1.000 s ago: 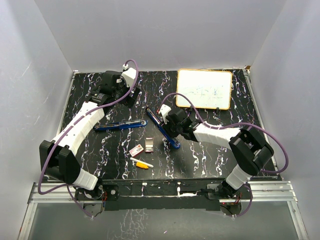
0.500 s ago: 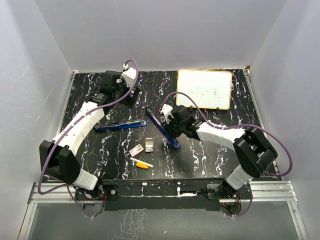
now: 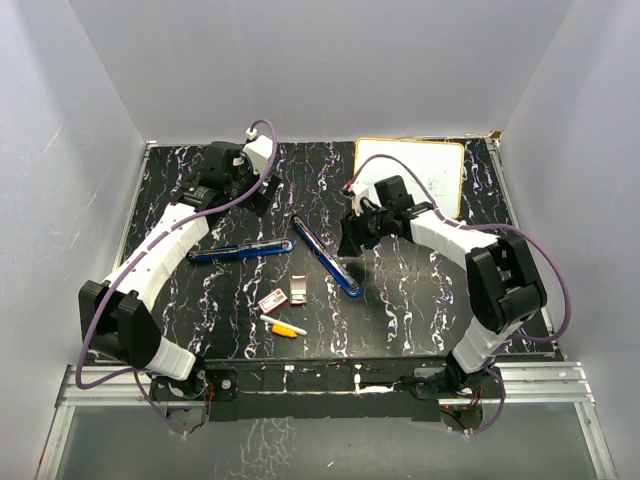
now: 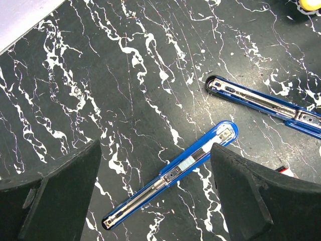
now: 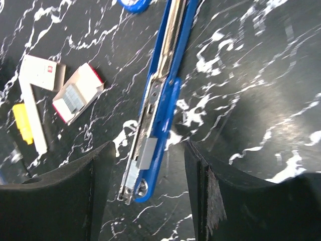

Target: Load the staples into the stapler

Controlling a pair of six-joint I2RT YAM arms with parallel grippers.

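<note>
With left gripper [image 4: 155,170] and right gripper [image 3: 350,238] both open and empty, a grey staple strip [image 5: 147,152] seems seated in the blue stapler [image 5: 163,95] at lower centre; next, I judge, closing it.

Black, white-veined worktop [image 3: 420,290] on my feed. I noted two long blue pieces near centre: left stapler part [image 3: 240,250] lay almost level, right stapler part [image 3: 325,257] slanted toward near edge, far ends close together. Nearer arm bases: open staple box [image 3: 298,291], sleeve [image 3: 271,300] just beside it, yellow-and-white marker [image 3: 284,326]. Orange-framed whiteboard [image 3: 410,178] lay far right.
</note>
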